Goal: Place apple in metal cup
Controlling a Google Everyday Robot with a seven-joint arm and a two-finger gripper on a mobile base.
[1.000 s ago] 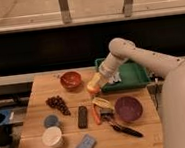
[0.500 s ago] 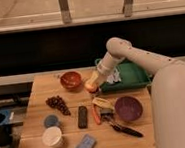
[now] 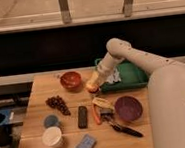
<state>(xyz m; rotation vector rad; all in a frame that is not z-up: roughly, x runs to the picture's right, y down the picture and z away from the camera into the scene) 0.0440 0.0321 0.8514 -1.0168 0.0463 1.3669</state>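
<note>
While above wood table (image 3: 43,139): claw (image 3: 93,85), round apple (image 3: 91,88).

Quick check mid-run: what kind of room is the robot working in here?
Probably a lab or office test area, not a home kitchen: a wooden table of assorted props beneath a long window ledge. The gripper is at the apple, beside the green tray.

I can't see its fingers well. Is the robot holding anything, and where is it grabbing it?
The claw sits right at the apple, near the orange bowl. Whether it really grips the apple, or where, cannot be told.
</note>
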